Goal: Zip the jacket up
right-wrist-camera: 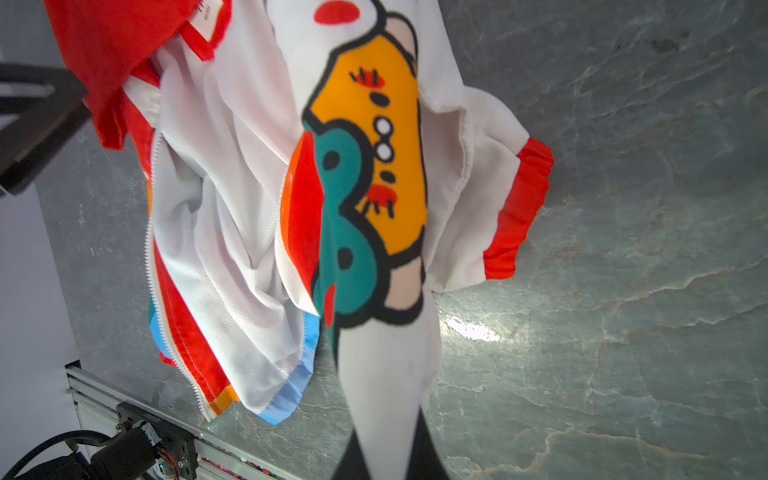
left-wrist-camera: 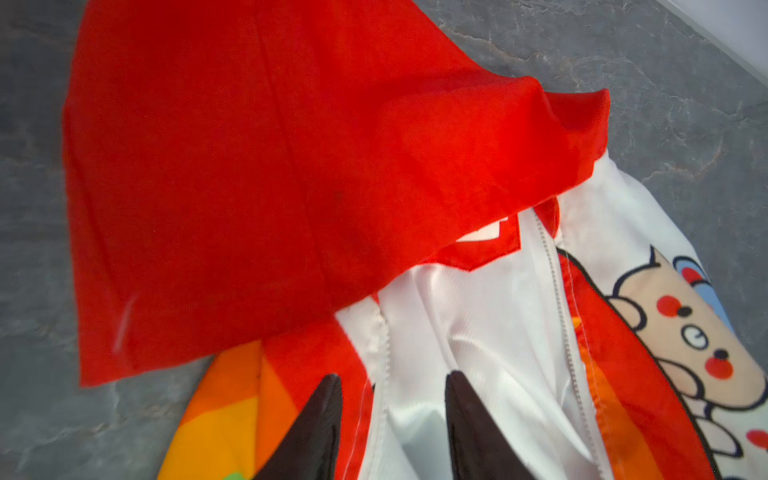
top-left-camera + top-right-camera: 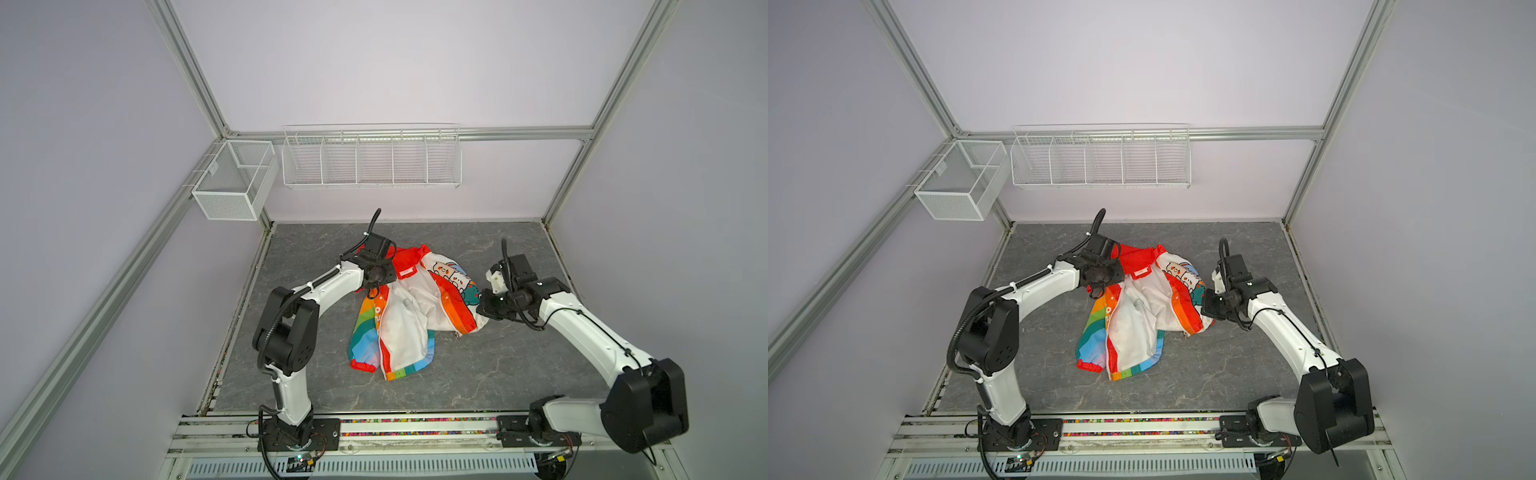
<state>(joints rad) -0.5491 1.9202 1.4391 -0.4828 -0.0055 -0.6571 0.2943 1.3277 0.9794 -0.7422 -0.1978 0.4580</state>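
Your jacket [image 3: 409,328] lies unzipped, inside up, on the table [image 3: 498,374] in both top views. The right wrist view alone shows your right fingers [image 1: 430,453] pinching its printed fabric. The left wrist view alone shows your left fingers [image 2: 320,424] spread over it by the white zipper [image 2: 559,291], below the red hood [image 2: 249,166]. A mesh basket [image 3: 226,199] and wire rack [image 3: 370,166] hang on the walls.

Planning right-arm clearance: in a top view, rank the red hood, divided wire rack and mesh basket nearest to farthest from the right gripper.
1. red hood, on the table left of the right gripper.
2. divided wire rack, back wall.
3. mesh basket, left wall.
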